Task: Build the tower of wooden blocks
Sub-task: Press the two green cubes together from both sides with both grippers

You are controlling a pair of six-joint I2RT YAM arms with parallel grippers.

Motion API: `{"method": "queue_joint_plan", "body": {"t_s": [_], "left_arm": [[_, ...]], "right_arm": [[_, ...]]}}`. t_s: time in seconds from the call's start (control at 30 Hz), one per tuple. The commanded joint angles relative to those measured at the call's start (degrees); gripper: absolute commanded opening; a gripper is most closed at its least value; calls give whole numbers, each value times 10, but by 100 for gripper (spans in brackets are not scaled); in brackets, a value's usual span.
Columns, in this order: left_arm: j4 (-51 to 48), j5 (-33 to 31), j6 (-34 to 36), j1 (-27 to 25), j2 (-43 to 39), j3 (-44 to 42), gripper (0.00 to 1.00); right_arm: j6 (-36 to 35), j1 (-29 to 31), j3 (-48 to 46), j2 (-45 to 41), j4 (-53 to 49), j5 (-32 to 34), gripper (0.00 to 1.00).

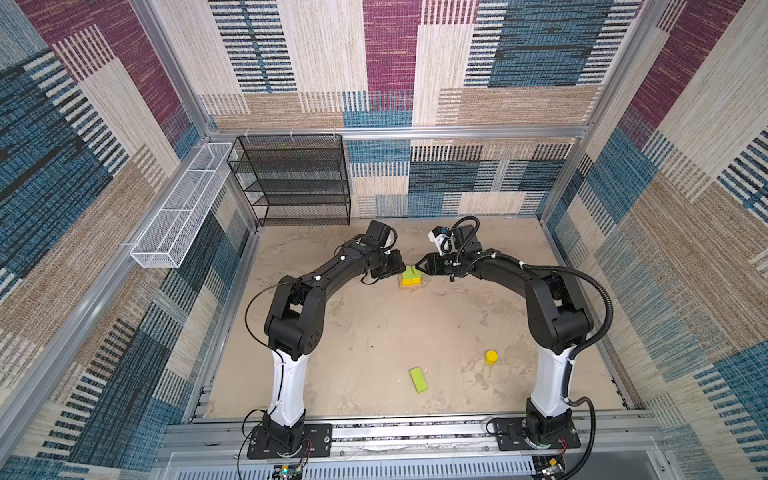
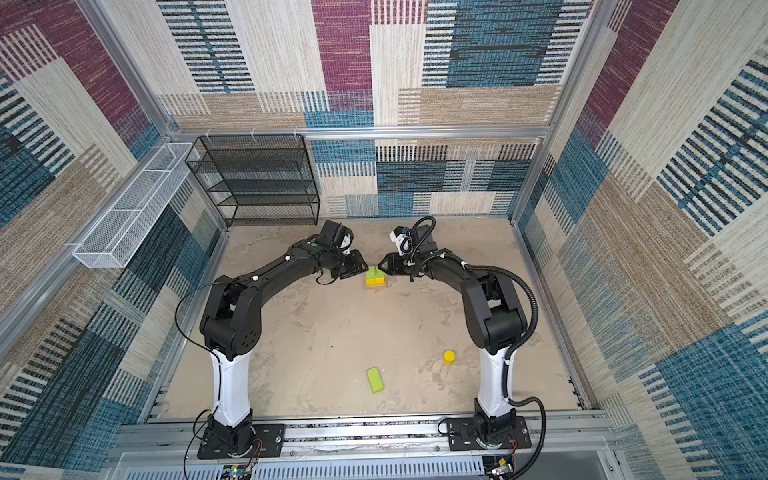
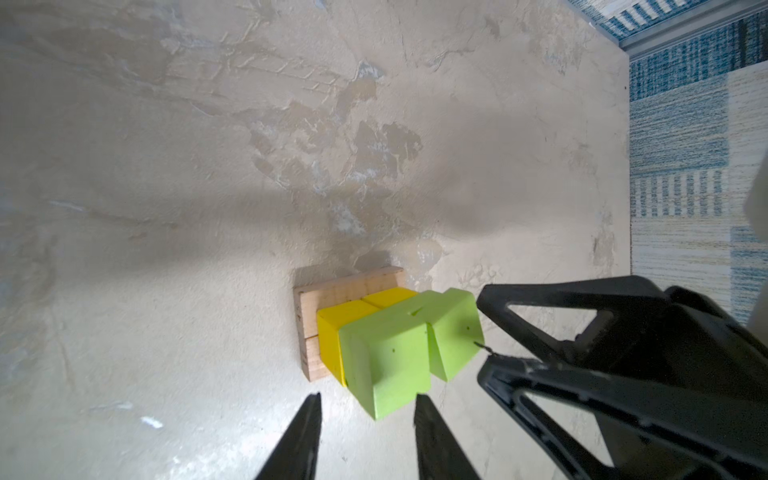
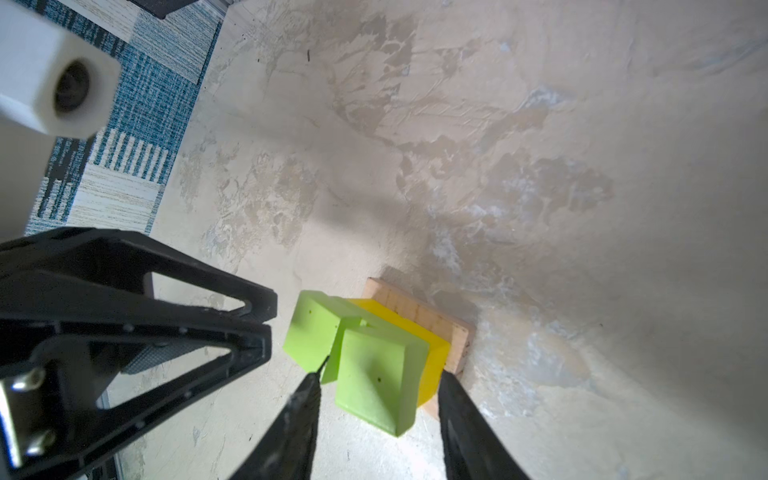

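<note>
The wood block tower [image 1: 411,277] [image 2: 375,276] stands at mid-table: tan bars [image 3: 353,286] at the base, two yellow cubes [image 3: 332,328] on them, and two lime-green pieces [image 3: 386,353] [image 4: 380,374] on top. My left gripper [image 3: 368,409] [image 1: 400,268] hovers just left of the tower, its jaws narrowly open and holding nothing. From the right, my right gripper [image 4: 378,384] [image 1: 419,266] stands open just beside the green pieces, and one fingertip [image 4: 311,382] touches the green pieces. A loose green flat piece [image 1: 419,379] [image 2: 375,379] and a yellow cylinder [image 1: 491,357] [image 2: 449,356] lie near the front.
A black wire shelf [image 1: 295,178] stands at the back left against the wall. A white wire basket [image 1: 183,208] hangs on the left wall. Patterned walls enclose the sandy table [image 1: 374,332] on three sides.
</note>
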Motion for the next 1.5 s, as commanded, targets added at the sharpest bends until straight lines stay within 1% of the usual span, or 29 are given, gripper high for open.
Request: {"method": "queue_joint_plan", "body": {"t_s": [0.0,0.27,0.5,0.73,0.87,0.93,1.23,1.47], "left_arm": [[5,7,-11,-1,2,4,40],[7,7,-12,-1,7,6,36],[7,6,-14,-1,10,10,36],[7,9,-16,-2,13,15,31],[8,11,-17,-2,13,15,29],[11,14,-18,-2,16,16,27],[11,19,-19,-2,19,17,25],[11,19,-19,-2,18,18,22]], "right_arm": [[5,0,4,1,13,-13,47],[8,0,4,7,15,-21,42],[8,0,4,6,14,-22,38],[8,1,6,5,12,-22,33],[10,0,6,6,11,-22,30],[11,0,6,7,11,-22,28],[13,0,4,6,10,-21,24],[17,0,2,4,10,-22,23]]}}
